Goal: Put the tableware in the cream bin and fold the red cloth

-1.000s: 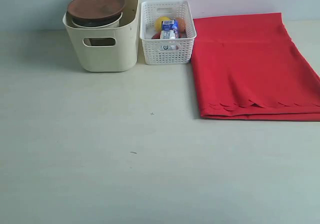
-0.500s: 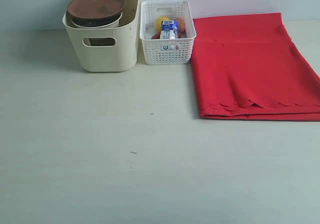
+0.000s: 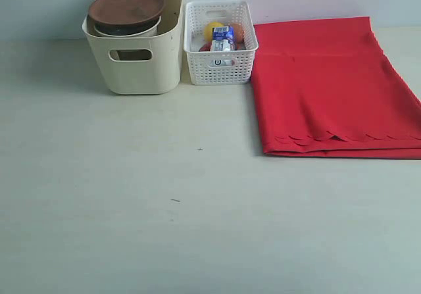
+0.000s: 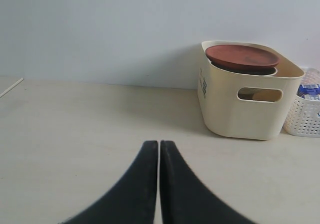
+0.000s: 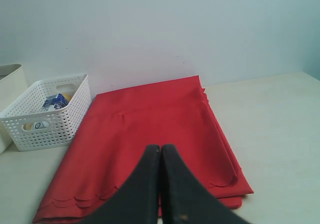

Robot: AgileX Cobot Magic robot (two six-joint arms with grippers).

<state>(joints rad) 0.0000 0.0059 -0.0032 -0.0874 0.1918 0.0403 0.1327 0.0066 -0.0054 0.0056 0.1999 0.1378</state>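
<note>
The cream bin (image 3: pixel 138 64) stands at the back left of the table, with a round brown wooden plate (image 3: pixel 127 8) lying on top of what looks like a pale bowl inside it. In the left wrist view the cream bin (image 4: pixel 250 103) shows the plate (image 4: pixel 242 56) at its rim. The red cloth (image 3: pixel 332 87) lies folded in layers at the back right, scalloped edge toward the front. My left gripper (image 4: pixel 159 144) is shut and empty above bare table. My right gripper (image 5: pixel 160 147) is shut and empty, held in front of the red cloth (image 5: pixel 150 119). Neither arm shows in the exterior view.
A white lattice basket (image 3: pixel 220 43) stands between bin and cloth, holding a blue-white milk carton (image 3: pixel 223 37), a lemon (image 3: pixel 210 28) and other food. The pale wall runs behind everything. The wide table front (image 3: pixel 197 228) shows only small dark specks.
</note>
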